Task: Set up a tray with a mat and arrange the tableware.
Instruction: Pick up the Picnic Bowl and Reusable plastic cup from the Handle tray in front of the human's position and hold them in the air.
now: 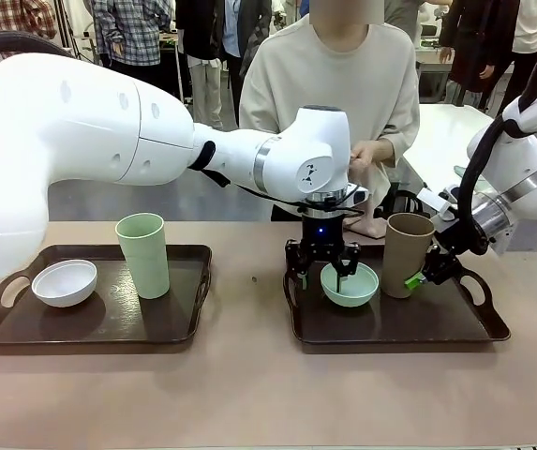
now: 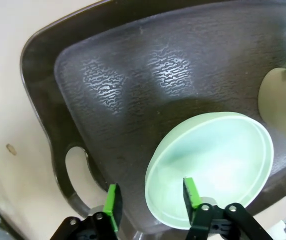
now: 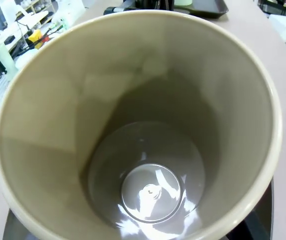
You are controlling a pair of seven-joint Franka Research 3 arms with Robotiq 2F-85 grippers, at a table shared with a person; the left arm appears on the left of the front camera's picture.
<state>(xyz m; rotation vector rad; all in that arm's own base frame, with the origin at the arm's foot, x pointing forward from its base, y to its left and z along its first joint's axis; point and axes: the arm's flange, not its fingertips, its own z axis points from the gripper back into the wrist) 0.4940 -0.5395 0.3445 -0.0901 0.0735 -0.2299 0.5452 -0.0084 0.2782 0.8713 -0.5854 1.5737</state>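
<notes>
1. Brown, textured and handled at both ends, two trays lie on the beige table (image 1: 249,394). Twelve o'clock points across it toward the person (image 1: 334,84) at the far edge.
2. On the left tray (image 1: 109,323) the white bowl (image 1: 64,281) rests upright near the 9 o'clock handle. The pale green cup (image 1: 143,253) stands upright just beside it at its 3 o'clock, not touching it.
3. On the right tray (image 1: 390,328) the mint green bowl (image 1: 357,289) sits a little toward 9 o'clock of centre. The brown cup (image 1: 407,246) stands close at its 3 o'clock.
4. The left gripper (image 1: 322,274) hangs straight down over the mint green bowl's 9 o'clock rim. Its jaws are parted and straddle that rim. In the left wrist view one green pad is inside the bowl and the other is outside, above the tray floor. Neither visibly presses the wall.
5. The right gripper (image 1: 421,278) comes in from 3 o'clock, low against the brown cup. Its jaws are closed on the cup, with one green pad lying on the wall near the base.
6. The right wrist view looks down into the brown cup, showing a pale inner wall and a glossy round bottom.
7. The person's hand (image 1: 371,155) is held at waist height behind the left arm's wrist, away from the trays.
</notes>
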